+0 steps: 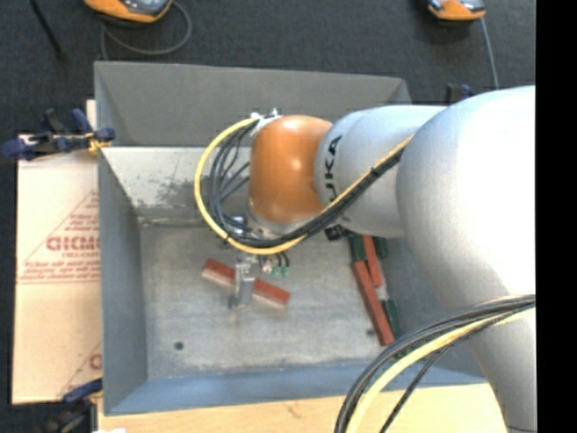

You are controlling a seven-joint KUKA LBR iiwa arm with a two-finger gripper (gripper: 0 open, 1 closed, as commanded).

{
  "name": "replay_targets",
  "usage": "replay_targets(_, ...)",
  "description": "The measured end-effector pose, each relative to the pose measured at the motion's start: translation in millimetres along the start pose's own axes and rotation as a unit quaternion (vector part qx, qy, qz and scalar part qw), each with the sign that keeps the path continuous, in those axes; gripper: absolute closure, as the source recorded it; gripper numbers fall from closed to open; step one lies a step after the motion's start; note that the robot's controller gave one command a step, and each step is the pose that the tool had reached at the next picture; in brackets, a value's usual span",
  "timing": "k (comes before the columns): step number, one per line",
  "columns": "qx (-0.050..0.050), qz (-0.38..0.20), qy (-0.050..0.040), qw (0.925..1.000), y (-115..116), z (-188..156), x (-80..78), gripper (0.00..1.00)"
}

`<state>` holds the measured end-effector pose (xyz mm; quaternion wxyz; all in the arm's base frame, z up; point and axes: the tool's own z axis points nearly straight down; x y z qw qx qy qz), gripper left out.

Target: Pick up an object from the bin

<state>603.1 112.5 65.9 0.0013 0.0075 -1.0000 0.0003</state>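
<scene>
The arm (433,179) reached into the grey metal bin (117,278) from the right, its white casing bearing black lettering (334,165) of which "UKA" could be read. An orange cover (284,170) sat at the wrist, with yellow and black cables (212,183) looped round its left side.

Below the cover the gripper (240,291) hung low over the middle of the bin floor. It stood directly above a flat reddish-brown bar (216,273) that lay slanted from upper left to lower right. The bar's two ends showed on either side of the gripper and its middle was covered. Whether the jaws were spread or pressed together could not be told, nor whether they pinched the bar.

Well apart to the right, a long orange-red stick with dark green parts (370,287) lay along the floor near the right wall, its upper end under the arm. A small dark speck (178,346) lay on the floor towards the lower left
</scene>
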Motion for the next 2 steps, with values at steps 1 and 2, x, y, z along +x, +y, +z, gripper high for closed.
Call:
replay_targets(1, -0.001, 0.001, -0.0030, 1.0000, 2.2, -5.2, -1.2, 1.00)
replay_targets(2, 0.000, -0.021, -0.0074, 0.9997, 2.8, -178.7, 10.4, 1.00)
